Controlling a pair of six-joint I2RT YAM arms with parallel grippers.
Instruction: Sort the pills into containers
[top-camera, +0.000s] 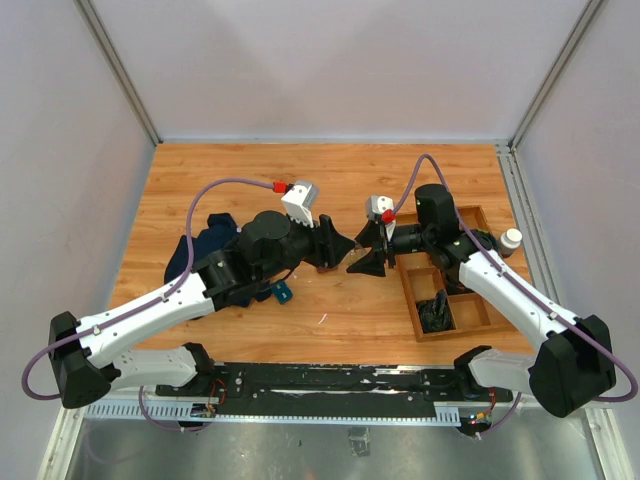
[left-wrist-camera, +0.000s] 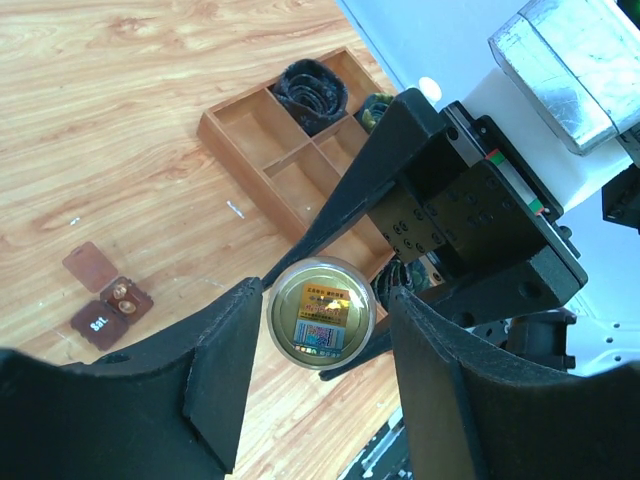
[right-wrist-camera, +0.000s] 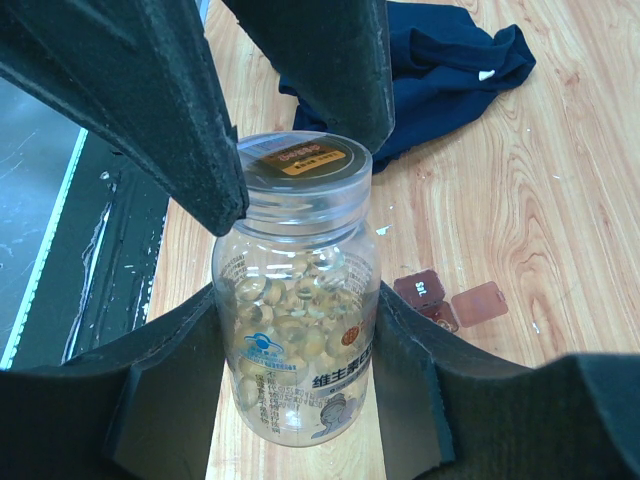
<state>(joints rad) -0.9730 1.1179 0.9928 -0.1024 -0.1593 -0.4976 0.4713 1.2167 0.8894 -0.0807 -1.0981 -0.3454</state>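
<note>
A clear round pill bottle full of yellowish pills is held in the air between both arms. My right gripper is shut on its body; in the top view it is at mid-table. My left gripper is open, its fingers closely flanking the bottle's gold-labelled cap, with a thin gap on each side; in the top view it faces the right gripper. The small reddish-brown container lies on the table with its lid open and a pill in one cell. It also shows in the right wrist view.
A wooden divided tray sits at the right with a black object in one compartment. A small white-capped bottle stands beside the tray. A navy cloth lies at the left under my left arm.
</note>
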